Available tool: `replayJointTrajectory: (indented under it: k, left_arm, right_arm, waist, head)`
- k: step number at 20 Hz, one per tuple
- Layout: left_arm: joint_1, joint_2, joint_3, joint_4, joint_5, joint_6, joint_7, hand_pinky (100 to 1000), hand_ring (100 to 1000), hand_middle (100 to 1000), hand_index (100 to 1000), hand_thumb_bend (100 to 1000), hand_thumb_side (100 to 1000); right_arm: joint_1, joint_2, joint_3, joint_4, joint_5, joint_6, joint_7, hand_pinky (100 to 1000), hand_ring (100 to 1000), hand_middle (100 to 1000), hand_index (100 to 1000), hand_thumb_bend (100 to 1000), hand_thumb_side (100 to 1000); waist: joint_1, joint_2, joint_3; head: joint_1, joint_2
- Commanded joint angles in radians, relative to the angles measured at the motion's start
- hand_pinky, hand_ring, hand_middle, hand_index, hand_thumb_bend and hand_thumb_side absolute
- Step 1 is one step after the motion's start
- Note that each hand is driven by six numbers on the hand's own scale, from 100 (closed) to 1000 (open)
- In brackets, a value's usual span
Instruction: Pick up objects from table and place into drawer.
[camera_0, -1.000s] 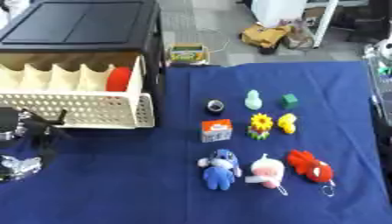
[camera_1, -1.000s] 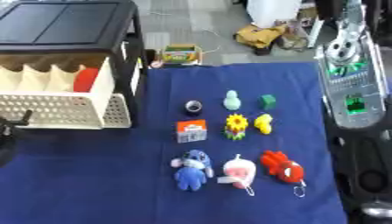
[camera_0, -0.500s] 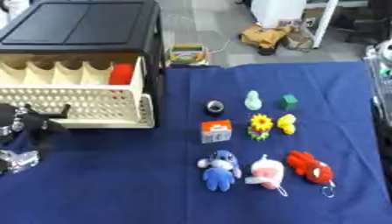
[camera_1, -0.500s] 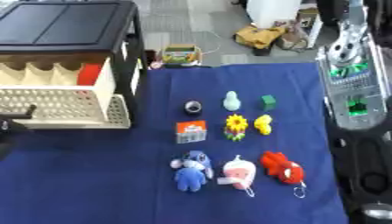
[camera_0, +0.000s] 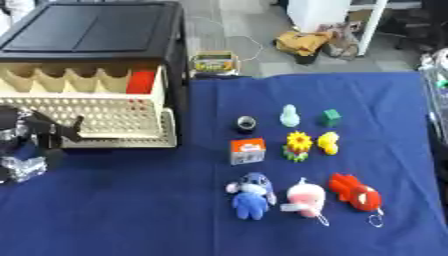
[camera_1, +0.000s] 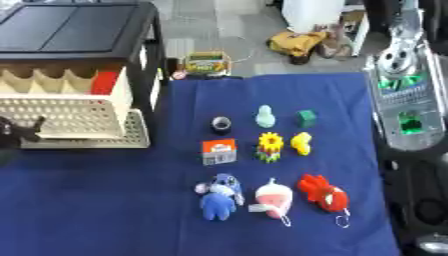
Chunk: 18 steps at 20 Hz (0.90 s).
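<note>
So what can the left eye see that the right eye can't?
Only the left eye view shows most of the left hand, with its silver wrist parts, by the drawer front. Only the right eye view shows most of the robot's right arm, silver with green lights, along the right edge. Both show the open drawer, the sunflower and the three plush toys.

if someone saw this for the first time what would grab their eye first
Probably the neat grid of small toys on the blue table: a blue plush, a pink plush and a red plush in front, with a sunflower and a yellow duck behind them. Next comes the cream drawer pulled out of the black cabinet at upper left, the left hand at its front.
</note>
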Motion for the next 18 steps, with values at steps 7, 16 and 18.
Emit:
replayJointTrajectory:
  k: [7,16,18]
  left_arm:
    - [-0.073,0.006,0.003,0.062,0.012,-0.008,0.007,312,570,570,907,100,1000]
    - [-0.119,-0.015,-0.011,0.095,0.05,-0.008,0.003,310,561,558,945,100,1000]
    - [-0.128,-0.021,-0.018,0.1,0.065,-0.005,-0.009,309,560,556,948,100,1000]
  right_arm:
    - [-0.029,-0.018,-0.006,-0.014,0.006,-0.001,0.002,675,756,681,883,100,1000]
    - [-0.033,-0.018,-0.006,-0.015,0.007,-0.001,0.001,675,755,680,883,100,1000]
    - [-0.033,-0.019,-0.007,-0.015,0.007,-0.001,0.001,675,755,680,883,100,1000]
  waist:
    - [0.004,-0.012,-0.005]
    - [0.006,-0.008,-0.012]
    - [0.006,-0.007,-0.014]
  head:
    - [0.007,-0.018]
    - [0.013,-0.026]
    - [0.013,-0.028]
